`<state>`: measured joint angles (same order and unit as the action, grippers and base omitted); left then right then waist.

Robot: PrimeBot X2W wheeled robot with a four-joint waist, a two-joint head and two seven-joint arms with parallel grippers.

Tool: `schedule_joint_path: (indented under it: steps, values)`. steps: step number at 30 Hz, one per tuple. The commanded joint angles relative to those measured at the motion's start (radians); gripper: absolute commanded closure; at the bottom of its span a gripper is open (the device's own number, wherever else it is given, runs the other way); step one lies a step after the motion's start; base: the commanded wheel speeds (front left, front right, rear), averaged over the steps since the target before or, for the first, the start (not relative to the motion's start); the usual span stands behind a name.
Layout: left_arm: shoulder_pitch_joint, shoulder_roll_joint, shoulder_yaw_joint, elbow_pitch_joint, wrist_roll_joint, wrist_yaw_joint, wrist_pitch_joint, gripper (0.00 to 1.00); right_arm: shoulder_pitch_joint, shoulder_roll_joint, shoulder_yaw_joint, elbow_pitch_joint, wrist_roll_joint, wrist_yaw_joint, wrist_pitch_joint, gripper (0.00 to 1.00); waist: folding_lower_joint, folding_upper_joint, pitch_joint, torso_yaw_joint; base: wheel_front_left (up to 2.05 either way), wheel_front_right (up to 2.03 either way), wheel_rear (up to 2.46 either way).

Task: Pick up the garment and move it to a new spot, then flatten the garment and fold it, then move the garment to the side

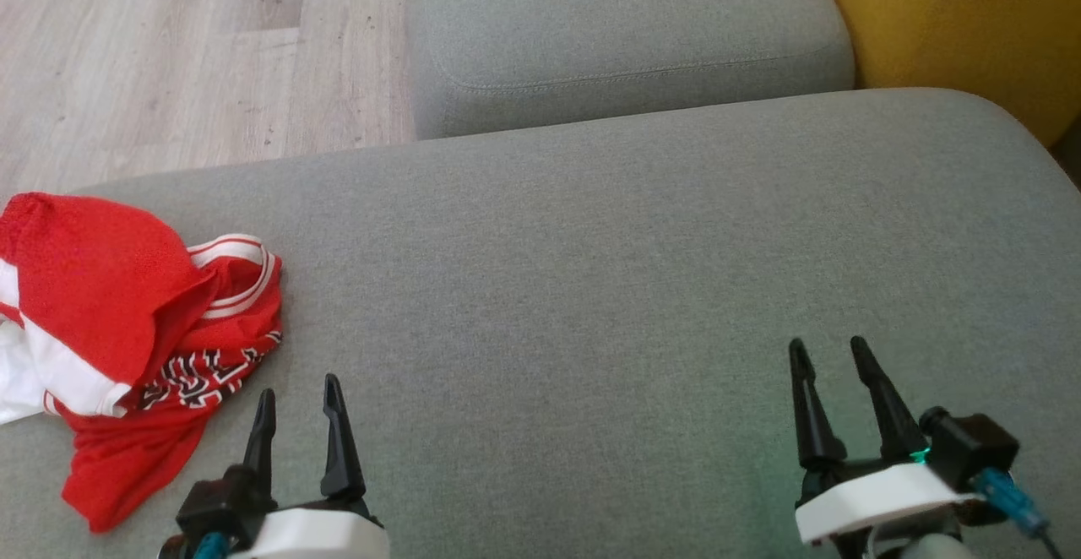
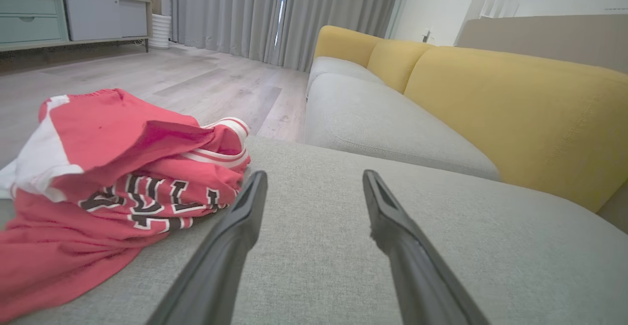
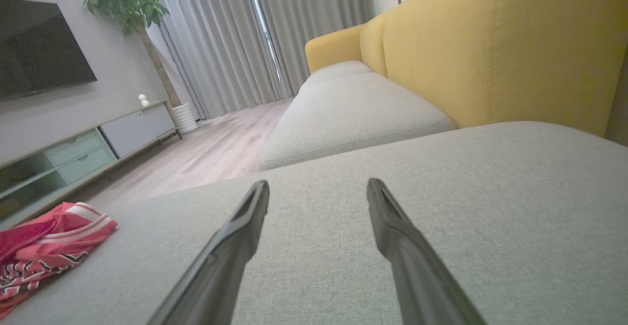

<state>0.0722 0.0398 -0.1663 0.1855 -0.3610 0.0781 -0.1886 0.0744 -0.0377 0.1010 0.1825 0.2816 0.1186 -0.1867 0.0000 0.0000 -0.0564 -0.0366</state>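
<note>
Left gripper [image 1: 299, 386]: two dark fingers spread, nothing between them, low over the wide grey woven-fabric sofa seat cushion [image 1: 591, 289]; can't tell whether the tips touch it. Right gripper [image 1: 828, 344]: same, released and empty, over bare fabric on the other side. The target is a crumpled red knit garment with white striped trim and black-and-white lettering [image 1: 118, 322]. It sits at the cushion's left edge, to the left of and slightly ahead of the left gripper. In the left wrist view the lettered fold lies just beside the left fingertip. There's no clean long axis because it's a heap, but the bulk runs roughly near-to-far, with a red tail trailing back toward the robot. The right gripper is well apart from it, most of the cushion between them. My call: the left arm takes the pick, swinging left and a little forward. The open middle of the cushion looks like the new spot.
</note>
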Motion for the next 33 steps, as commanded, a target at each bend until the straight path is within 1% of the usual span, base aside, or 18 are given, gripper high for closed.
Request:
schedule_joint_path:
  steps: [1, 5, 13, 20, 33]
  values:
    - [-0.026, 0.009, 0.016, -0.027, 0.036, 0.011, -0.017, 0.00, -0.023, -0.010, 0.029, -0.020, -0.044, 0.009, -0.019, 0.00, 0.0000, 0.0000, 0.000, 0.001, 0.00, 0.00, 0.00]
    - [-0.027, 0.009, 0.017, -0.010, 0.071, 0.027, -0.029, 0.00, -0.025, -0.011, 0.031, 0.001, -0.095, 0.010, -0.031, 0.00, 0.0000, 0.0000, 0.000, 0.003, 0.00, 0.00, 0.00]
    - [-0.029, 0.010, 0.012, 0.010, 0.176, 0.028, -0.053, 0.00, -0.027, -0.012, 0.050, 0.018, -0.193, 0.011, -0.054, 0.00, 0.0000, 0.0000, -0.001, 0.002, 0.00, 0.00, 0.00]
    - [-0.028, 0.010, 0.012, 0.016, 0.246, 0.038, -0.073, 0.00, -0.027, -0.013, 0.072, 0.023, -0.278, 0.012, -0.075, 0.00, 0.0000, 0.0000, -0.002, -0.001, 0.00, 0.00, 0.00]
    - [-0.030, 0.010, 0.018, 0.043, 0.230, 0.043, -0.073, 0.00, -0.029, -0.013, 0.069, 0.044, -0.274, 0.012, -0.075, 0.00, 0.0000, 0.0000, -0.004, -0.001, 0.00, 0.00, 0.00]
